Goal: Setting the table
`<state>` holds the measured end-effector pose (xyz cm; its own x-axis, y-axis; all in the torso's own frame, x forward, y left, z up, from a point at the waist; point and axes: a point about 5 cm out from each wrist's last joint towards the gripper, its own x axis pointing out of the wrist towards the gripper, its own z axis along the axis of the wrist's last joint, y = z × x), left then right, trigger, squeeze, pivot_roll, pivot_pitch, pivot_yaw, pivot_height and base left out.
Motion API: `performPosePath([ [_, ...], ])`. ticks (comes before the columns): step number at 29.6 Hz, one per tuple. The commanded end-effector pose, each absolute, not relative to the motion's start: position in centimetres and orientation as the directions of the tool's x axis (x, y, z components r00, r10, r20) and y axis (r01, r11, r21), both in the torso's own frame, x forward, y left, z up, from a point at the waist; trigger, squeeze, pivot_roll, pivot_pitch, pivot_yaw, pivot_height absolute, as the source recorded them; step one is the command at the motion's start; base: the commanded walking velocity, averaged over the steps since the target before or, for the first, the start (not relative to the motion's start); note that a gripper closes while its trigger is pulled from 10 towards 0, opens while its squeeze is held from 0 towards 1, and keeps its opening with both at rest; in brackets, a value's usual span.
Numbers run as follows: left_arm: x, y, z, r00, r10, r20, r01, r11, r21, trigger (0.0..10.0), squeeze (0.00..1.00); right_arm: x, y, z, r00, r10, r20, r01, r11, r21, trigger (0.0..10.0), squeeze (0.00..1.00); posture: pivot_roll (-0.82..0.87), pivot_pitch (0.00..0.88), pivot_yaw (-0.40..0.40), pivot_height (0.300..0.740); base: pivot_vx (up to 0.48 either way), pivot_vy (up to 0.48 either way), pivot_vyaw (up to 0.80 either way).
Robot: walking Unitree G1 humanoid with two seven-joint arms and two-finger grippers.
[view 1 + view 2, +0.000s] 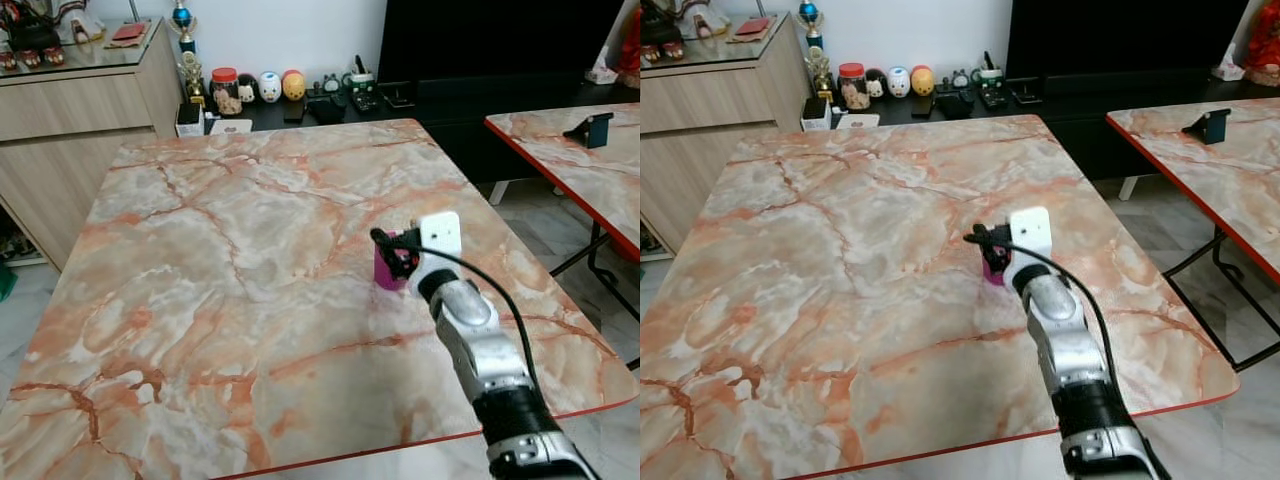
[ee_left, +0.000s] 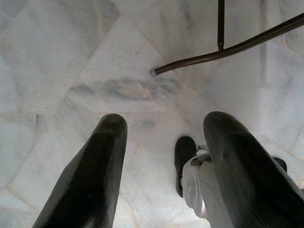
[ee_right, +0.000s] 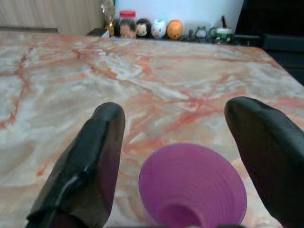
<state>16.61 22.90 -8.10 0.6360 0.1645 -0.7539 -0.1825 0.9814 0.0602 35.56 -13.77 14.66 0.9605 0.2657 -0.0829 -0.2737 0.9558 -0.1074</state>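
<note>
Right arm (image 1: 478,345): silver segmented casing, black cuff near the elbow, white box-shaped wrist module (image 1: 440,236). A black cable (image 1: 495,290) runs along the forearm (loosely looped). Both grippers carry two long, rounded, matte black fingers (image 3: 90,161).

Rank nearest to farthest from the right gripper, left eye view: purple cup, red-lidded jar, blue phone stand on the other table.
From the right gripper:
1. Purple cup, on the marble table, right at the open fingers.
2. Blue phone stand, on the neighbouring table to the right.
3. Red-lidded jar, on the dark shelf past the table's far left corner.
</note>
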Motion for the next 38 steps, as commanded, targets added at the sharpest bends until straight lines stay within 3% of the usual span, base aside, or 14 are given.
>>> performPosePath([
  [1, 15.9, 23.4, -8.3, 0.611, 0.179, -0.771, -0.194, 0.978, 0.074, 10.0, 0.00, 36.0, -13.9, 14.8, 0.951, 0.276, -0.138, -0.295, 0.944, -0.149, 10.0, 0.00, -0.11, 0.000, 0.005, 0.719, 0.000, 0.000, 0.00],
  [19, 16.2, 23.1, -8.3, 0.620, 0.180, -0.764, -0.194, 0.978, 0.072, 10.0, 0.00, 36.5, -12.7, 16.2, 0.864, 0.403, -0.303, -0.482, 0.835, -0.266, 10.0, 0.00, -0.11, 0.000, 0.005, 0.719, 0.000, 0.000, 0.00],
  [38, 16.9, 22.9, -7.9, 0.649, 0.168, -0.742, -0.177, 0.982, 0.068, 10.0, 0.00, 36.3, -12.3, 15.1, 0.853, 0.374, -0.365, -0.490, 0.815, -0.310, 10.0, 0.00, -0.11, 0.000, 0.013, 0.719, 0.000, 0.000, 0.00],
])
